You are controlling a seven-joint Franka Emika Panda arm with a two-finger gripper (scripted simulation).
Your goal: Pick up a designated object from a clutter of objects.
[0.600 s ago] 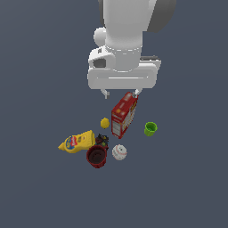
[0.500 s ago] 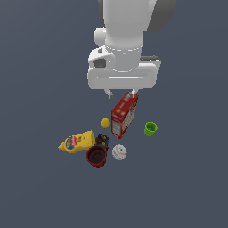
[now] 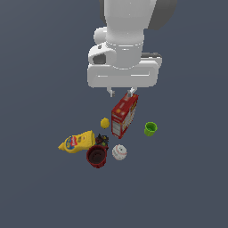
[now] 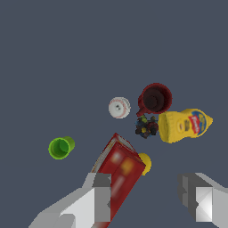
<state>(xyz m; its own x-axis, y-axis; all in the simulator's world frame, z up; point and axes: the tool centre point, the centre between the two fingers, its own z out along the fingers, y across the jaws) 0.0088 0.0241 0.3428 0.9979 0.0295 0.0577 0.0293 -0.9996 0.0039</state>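
1. Nothing among the items has shifted since the earlier frames; the gripper (image 3: pixel 120 92) hangs at much the same height, perhaps a touch lower, though the change is too slight to be sure of.
2. Gripper (image 4: pixel 151 196): fingers (image 4: pixel 101 196) partly open, holding nothing, above the clutter.
3. Red box (image 3: pixel 124 115): upright, directly under the fingertips, its top near one finger; from the exterior view contact cannot be told.
4. Lemon (image 3: pixel 104 123): just beside the box, on the exterior view's left of it.
5. Green cup (image 3: pixel 150 129): upright, set apart on the box's other side.
6. Red cup (image 3: pixel 96 156): the task's thing, upright, dark inside, well below and clear of the gripper, at the far side of the clutter from it.
7. Baseball (image 3: pixel 119 152): just beside the red cup.
8. Mustard bottle (image 3: pixel 78 142): lying on its side, next to the red cup.
9. Small dark thing (image 3: pixel 102 140): between bottle, red cup and box.
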